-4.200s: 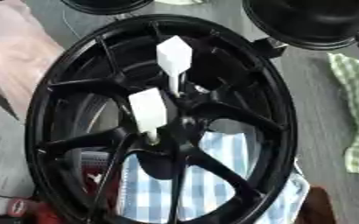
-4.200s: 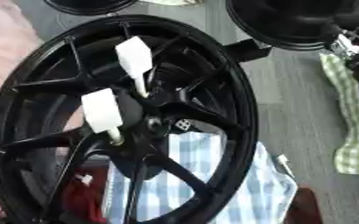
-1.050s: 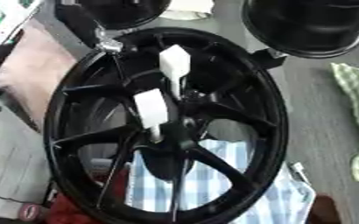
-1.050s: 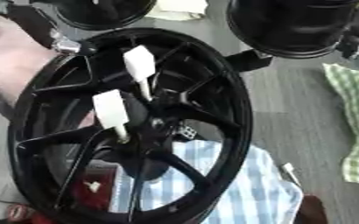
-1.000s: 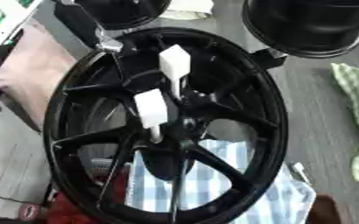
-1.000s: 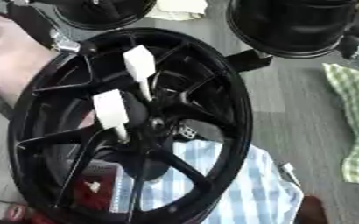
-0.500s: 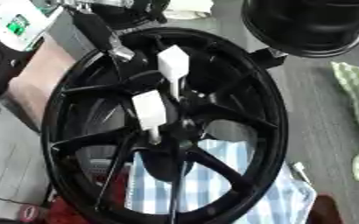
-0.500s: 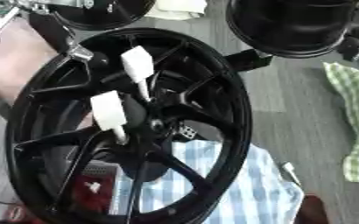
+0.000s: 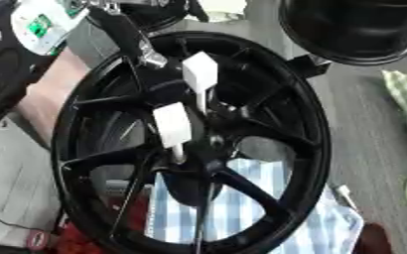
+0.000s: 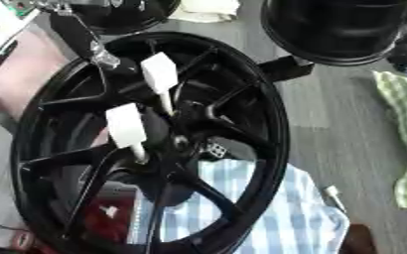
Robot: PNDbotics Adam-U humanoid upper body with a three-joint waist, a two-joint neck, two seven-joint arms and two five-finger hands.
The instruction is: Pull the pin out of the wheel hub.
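Left hand (image 9: 124, 30): enters at 11 o'clock, black fingers with silver tips over wheel hub (image 9: 281, 124) rim; grip state cannot be told. Right hand: partly visible at the right edge. One black wheel hub, centre frame, lying on blue-white checked cloth (image 9: 250, 208). Two white pins: pin one (image 9: 200, 74) at 12 o'clock of hub centre, pin two (image 9: 172, 126) at 9 o'clock, both seated. Second black wheel (image 9: 355, 30) at 1 o'clock.
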